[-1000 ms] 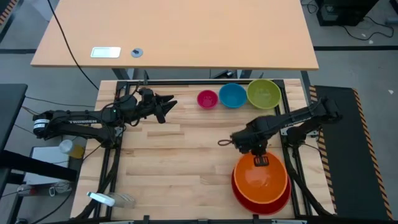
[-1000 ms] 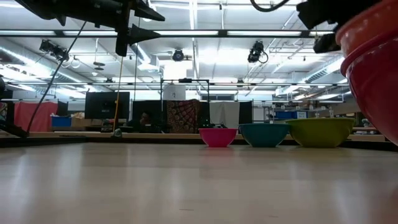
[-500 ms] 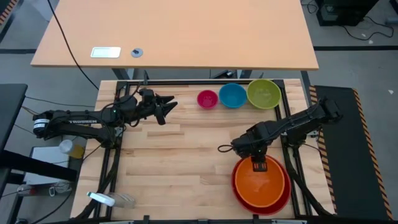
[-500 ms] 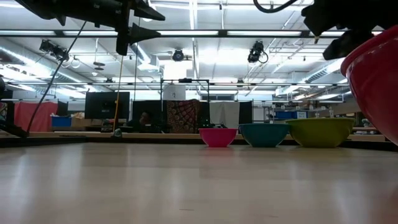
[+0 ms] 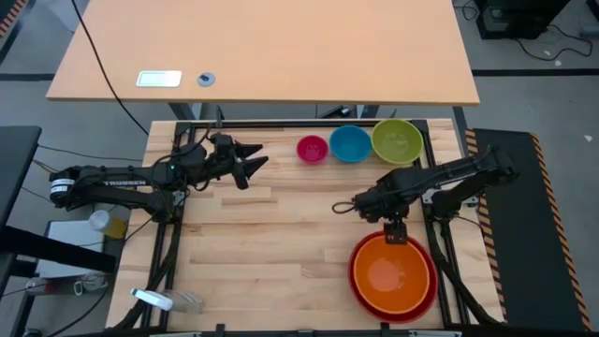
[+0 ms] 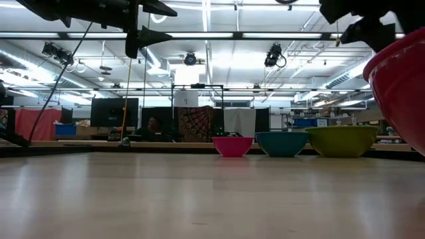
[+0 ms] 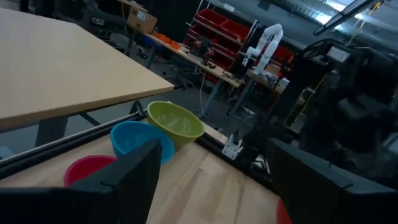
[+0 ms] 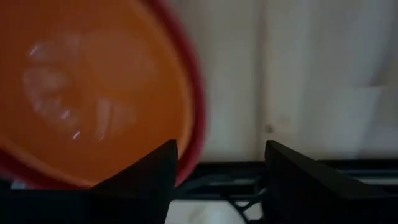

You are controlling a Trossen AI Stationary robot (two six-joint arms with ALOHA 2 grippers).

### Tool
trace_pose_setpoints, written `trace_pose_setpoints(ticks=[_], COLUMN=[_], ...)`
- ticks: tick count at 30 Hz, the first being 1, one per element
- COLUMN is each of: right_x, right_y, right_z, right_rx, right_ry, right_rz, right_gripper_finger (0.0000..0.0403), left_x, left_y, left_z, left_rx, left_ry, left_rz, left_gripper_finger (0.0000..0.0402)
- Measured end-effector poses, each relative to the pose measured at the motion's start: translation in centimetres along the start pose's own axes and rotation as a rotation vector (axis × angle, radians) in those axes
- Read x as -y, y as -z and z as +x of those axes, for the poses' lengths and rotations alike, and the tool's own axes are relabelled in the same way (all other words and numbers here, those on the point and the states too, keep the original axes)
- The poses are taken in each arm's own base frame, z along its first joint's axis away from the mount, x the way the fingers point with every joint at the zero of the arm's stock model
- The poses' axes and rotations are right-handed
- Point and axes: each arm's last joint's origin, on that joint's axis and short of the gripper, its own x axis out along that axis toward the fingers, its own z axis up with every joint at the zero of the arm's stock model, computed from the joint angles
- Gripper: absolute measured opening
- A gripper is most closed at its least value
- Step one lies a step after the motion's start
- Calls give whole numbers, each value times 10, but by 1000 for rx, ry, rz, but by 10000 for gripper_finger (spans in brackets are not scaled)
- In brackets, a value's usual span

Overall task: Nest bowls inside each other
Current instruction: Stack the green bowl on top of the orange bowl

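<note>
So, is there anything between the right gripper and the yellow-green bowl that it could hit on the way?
Nothing visible does. The right gripper is open just above the orange bowl, and the table between it and the yellow-green bowl is bare. The blue bowl sits beside the yellow-green one, not in the path.

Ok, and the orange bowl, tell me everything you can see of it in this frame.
The orange bowl is round, glossy, plastic-looking, with light glinting off its inside. It sits upright, nested inside the larger red bowl, whose rim shows as a ring around it, at the near right corner of the wooden table. It holds nothing. The right gripper is open just beyond its far rim, not touching it. In the low view the red bowl hides it.
</note>
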Motion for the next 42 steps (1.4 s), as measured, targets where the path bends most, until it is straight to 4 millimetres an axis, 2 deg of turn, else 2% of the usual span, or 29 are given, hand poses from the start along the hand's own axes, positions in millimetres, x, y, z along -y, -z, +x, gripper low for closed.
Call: trace_pose_setpoints(ticks=[3,7,10,17,22,27,30,35,40,42], right_x=[12,31,48,95,128,151,166,198,232,239], right_y=[6,18,27,46,48,40,36,41,58,61], right_z=[-10,-25,-28,-19,2,24,32,40,38,36], right_rx=[84,300,436,588,547,428,361,302,380,442], right_ry=[47,45,60,178,190,216,233,238,239,232], right_rz=[65,198,315,843,1053,904,907,1093,1285,1362], right_gripper_finger=[245,244,242,238,238,239,237,230,229,229], left_x=[1,4,5,6,6,5,4,4,4,4], left_y=[-2,-6,-7,-9,-9,-8,-5,-5,-4,-4], left_z=[0,0,0,-1,-1,0,0,0,0,0], left_rx=[20,47,59,79,74,59,36,28,26,26], left_ry=[14,54,81,96,94,85,73,69,69,69], left_rz=[-50,-85,-90,-98,-96,-94,-90,-125,-138,-138], left_gripper_finger=[293,293,293,293,293,293,293,293,293,293])
